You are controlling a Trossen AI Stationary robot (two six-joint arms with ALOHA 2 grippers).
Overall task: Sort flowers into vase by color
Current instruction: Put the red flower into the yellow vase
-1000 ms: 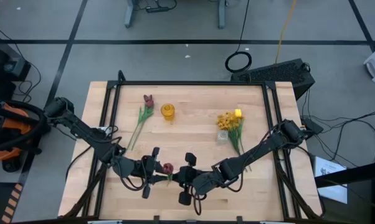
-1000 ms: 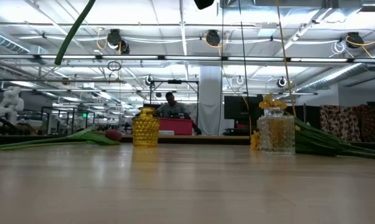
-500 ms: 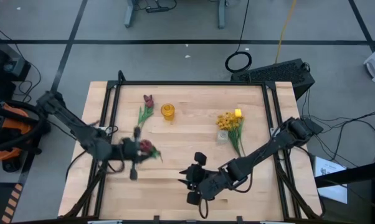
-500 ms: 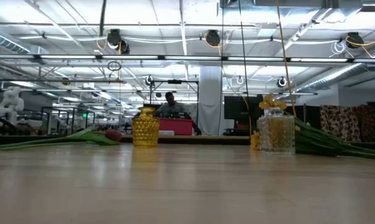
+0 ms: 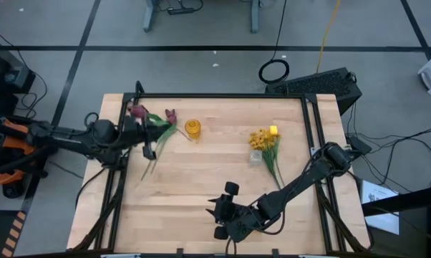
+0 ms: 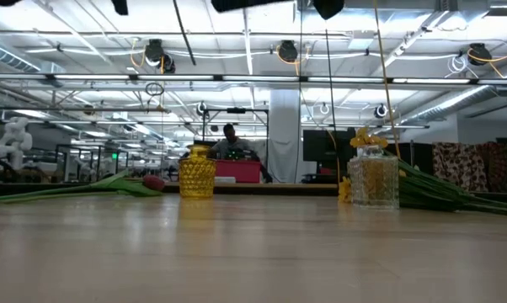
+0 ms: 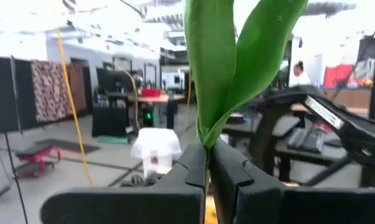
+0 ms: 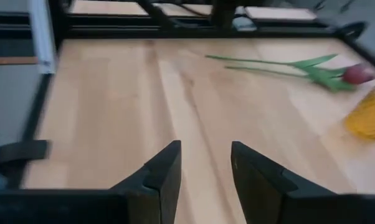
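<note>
Left gripper, fingers clamped on the stem of a dark-red tulip, has swung from the near centre of the table to its far left, just beside the yellow vase; the handover appears complete. Right gripper, jaws now apart and empty, has stayed near the near edge. A second red tulip lies left of the vase, close under the carried stem. Yellow flowers rest by the clear vase, far right.
</note>
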